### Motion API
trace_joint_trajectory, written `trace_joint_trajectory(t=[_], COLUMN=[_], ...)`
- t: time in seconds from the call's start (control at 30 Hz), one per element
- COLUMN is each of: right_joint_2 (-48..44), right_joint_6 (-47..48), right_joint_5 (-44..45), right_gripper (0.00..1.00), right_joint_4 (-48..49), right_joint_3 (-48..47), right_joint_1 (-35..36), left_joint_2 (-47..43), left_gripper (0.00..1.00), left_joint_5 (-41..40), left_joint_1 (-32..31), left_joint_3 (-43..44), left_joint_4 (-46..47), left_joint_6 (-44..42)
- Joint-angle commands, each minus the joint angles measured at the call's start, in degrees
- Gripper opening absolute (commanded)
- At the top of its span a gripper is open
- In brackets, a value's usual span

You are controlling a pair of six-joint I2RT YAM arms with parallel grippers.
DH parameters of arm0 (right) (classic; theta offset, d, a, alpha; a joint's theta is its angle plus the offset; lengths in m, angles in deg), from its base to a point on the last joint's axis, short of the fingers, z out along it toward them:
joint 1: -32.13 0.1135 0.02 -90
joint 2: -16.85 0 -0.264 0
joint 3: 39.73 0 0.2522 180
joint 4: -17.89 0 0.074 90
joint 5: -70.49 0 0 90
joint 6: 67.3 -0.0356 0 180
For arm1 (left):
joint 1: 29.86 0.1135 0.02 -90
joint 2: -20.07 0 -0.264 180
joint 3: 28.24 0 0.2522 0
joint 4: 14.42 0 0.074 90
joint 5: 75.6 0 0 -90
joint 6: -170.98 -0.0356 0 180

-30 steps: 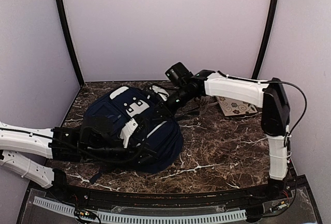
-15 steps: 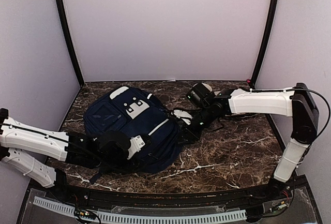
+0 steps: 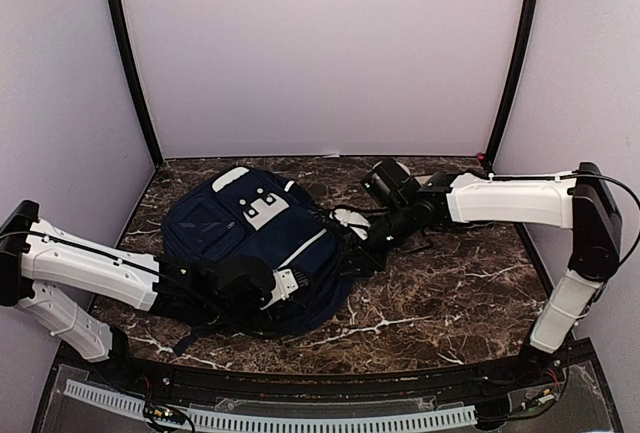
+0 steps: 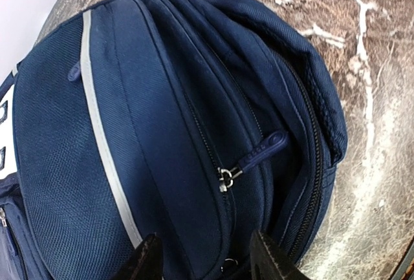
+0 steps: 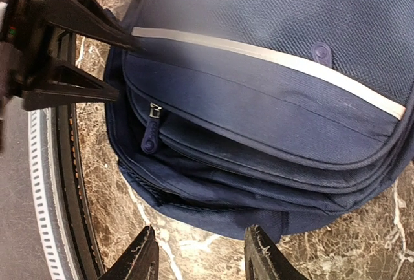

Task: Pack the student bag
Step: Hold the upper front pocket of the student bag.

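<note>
The navy-blue student bag lies flat on the marble table, left of centre, with its grey stripe and light patches facing up. My left gripper is open at the bag's near right edge. In the left wrist view its fingers straddle the zipped seam just below a blue zipper pull. My right gripper is open and empty, low over the marble beside the bag's right edge. The right wrist view shows the bag, a zipper pull and my left gripper.
The dark marble table shows to the right of the bag. A black rail runs along the near edge. Plain walls enclose the back and sides, with black posts in the corners.
My right arm swung from the bag's far top edge down to its right side. My left gripper slid right along the bag's near side. A patterned flat item at the right no longer shows.
</note>
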Motion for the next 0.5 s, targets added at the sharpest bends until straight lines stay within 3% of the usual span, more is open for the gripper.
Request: trace_joint_trajectory(t=[0.0,0.23,0.47], right_joint_2=[0.9,1.5,3.7], right_joint_6=[-0.6,-0.6,-0.1], right_joint_5=[-1.8,-0.9,-0.1], right_gripper=[0.46,0.46,0.44], right_joint_4=[1.3,1.7,1.4], right_joint_3=[-1.4,-1.4,-2.5], right_joint_1=[0.6,0.6,0.7], left_joint_2=[1.2,3.9,6.7], left_gripper=[0.49,0.48,0.23], left_joint_5=[-0.6,-2.5,-6.7], left_joint_1=[-0.3,-0.3,-0.3], left_joint_3=[1.5,1.1,1.7], left_joint_4=[-0.3,1.3,3.6], left_joint_6=[-2.0,-2.8,-3.4])
